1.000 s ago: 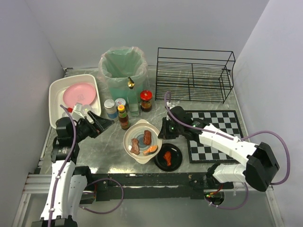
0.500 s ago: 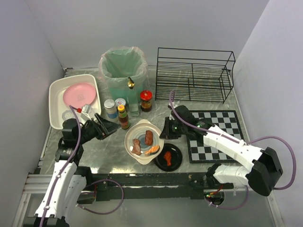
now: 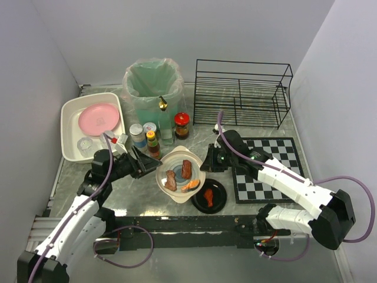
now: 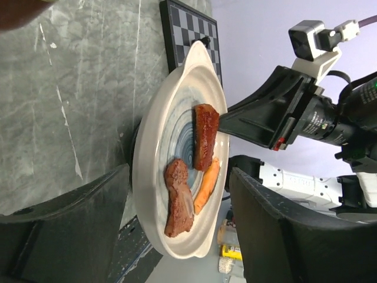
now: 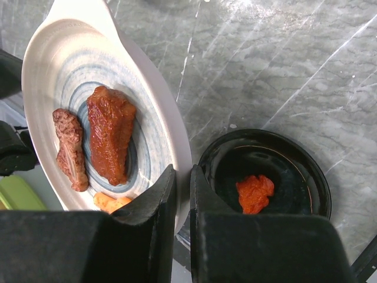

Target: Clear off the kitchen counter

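The right pincer (image 5: 181, 177) is nipped on the plate's (image 3: 178, 175) rim and the left pincer (image 3: 147, 167) gapes wide beside it, with the counter (image 3: 126, 190) beneath both; I'd say they're clearing it, and next the left closes on the plate and the right lets go.

A robotics lab cell is posing as a kitchen. Plain white wall panels (image 3: 177, 29) are boxing in a grey marble-patterned worktop (image 3: 141, 191). Two white jointed robot arms (image 3: 76, 218) (image 3: 281, 178) are standing bolted to a metal rail (image 3: 41, 227) at its near edge, trailing purple cables (image 3: 353, 200). Kitchen props are sitting around: a bin lined with a green bag (image 3: 152, 88), a black wire dish rack (image 3: 241, 94), a red-lidded glass jar (image 3: 182, 125), and a white rectangular tub (image 3: 66, 127) holding a round pink plate (image 3: 99, 118).
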Available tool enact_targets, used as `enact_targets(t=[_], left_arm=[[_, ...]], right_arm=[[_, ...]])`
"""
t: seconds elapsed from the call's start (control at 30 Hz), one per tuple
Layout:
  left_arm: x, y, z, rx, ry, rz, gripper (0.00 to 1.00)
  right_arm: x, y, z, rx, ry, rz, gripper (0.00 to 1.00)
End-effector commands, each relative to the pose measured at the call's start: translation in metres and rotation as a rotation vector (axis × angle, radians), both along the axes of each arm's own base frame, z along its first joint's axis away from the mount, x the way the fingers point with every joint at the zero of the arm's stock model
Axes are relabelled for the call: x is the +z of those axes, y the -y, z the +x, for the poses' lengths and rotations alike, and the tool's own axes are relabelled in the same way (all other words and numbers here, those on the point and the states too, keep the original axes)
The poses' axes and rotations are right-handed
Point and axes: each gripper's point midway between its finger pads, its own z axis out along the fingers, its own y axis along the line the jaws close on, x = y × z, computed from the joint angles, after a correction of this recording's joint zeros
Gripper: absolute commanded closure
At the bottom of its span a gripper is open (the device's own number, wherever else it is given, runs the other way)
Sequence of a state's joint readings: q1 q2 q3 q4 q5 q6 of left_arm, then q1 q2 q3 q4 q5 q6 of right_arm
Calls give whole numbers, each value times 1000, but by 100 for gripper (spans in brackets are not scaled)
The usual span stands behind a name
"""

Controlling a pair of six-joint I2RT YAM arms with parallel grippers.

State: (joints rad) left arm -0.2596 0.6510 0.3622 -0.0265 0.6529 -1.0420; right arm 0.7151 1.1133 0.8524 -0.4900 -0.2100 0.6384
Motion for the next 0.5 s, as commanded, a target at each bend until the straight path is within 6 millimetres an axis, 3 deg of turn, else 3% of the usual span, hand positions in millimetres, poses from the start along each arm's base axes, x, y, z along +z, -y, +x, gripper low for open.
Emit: enact_targets(t=[0.0, 0.47], left_arm=[[7, 9, 6, 18, 30, -39, 28], [5, 25, 0, -24, 14, -96, 46]], right_arm=[[81, -27, 11, 24, 132, 249, 100], [87, -25, 10, 16, 139, 278, 100]])
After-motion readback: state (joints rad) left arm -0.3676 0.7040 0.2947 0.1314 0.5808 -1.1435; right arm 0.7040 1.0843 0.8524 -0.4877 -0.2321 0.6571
